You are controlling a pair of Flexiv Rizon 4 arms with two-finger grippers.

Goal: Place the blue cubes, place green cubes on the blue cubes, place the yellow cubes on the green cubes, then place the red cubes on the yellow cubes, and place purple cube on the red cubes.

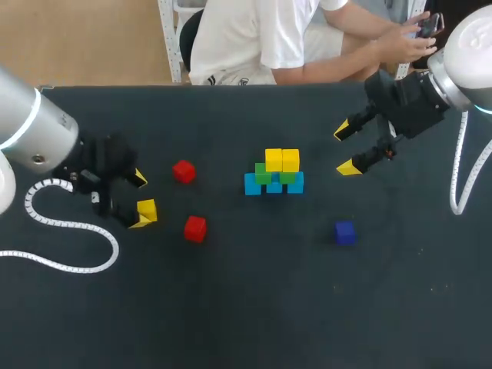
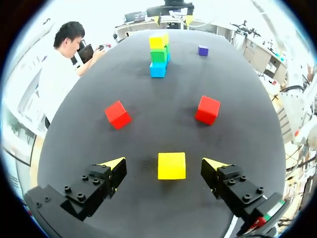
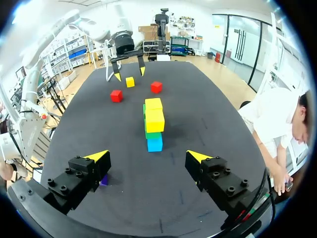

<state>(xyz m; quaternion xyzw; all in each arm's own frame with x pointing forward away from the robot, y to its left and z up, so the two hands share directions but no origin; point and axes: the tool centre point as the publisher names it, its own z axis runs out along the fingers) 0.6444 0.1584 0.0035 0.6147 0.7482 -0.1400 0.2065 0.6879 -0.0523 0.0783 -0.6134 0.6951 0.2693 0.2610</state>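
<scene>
A pyramid stands mid-table: blue cubes at the base, green cubes on them, two yellow cubes on top. A loose yellow cube lies on the table between the wide-apart fingers of my open left gripper, untouched. Two red cubes lie just right of it. The purple cube sits alone right of the pyramid. My right gripper hovers open and empty, to the right of the pyramid.
In the right wrist view the purple cube is partly hidden behind one finger. A white cable from my left arm loops over the table's left side. The table's back edge runs behind the pyramid.
</scene>
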